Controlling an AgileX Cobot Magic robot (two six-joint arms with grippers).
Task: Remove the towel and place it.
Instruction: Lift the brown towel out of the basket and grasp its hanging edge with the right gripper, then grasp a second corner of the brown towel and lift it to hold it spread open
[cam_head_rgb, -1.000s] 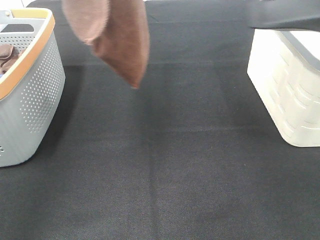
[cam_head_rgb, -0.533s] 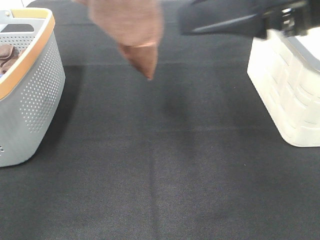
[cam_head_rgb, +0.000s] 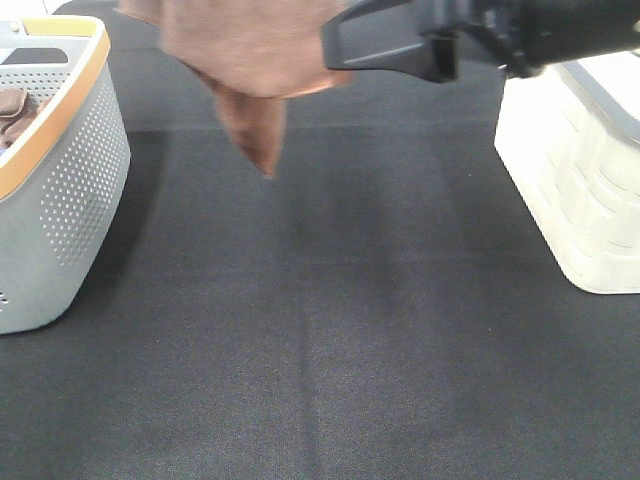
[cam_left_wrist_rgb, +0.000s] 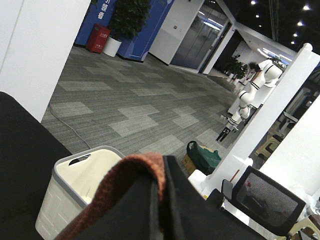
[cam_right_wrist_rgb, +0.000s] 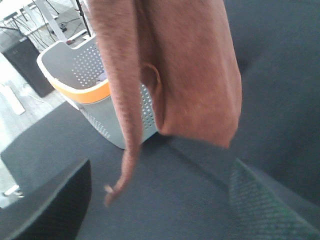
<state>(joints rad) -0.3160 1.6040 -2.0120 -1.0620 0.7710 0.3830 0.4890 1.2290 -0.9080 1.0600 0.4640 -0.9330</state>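
Towel (cam_head_rgb: 250, 60) aloft in left hand (cam_left_wrist_rgb: 161, 200)

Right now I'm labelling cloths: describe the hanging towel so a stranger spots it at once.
On the black table, look between the grey orange-rimmed basket at left and the cream basket at right. The towel hangs above the far side, reddish-brown, drooping to a point. The other brown cloth lies bunched inside the grey basket.
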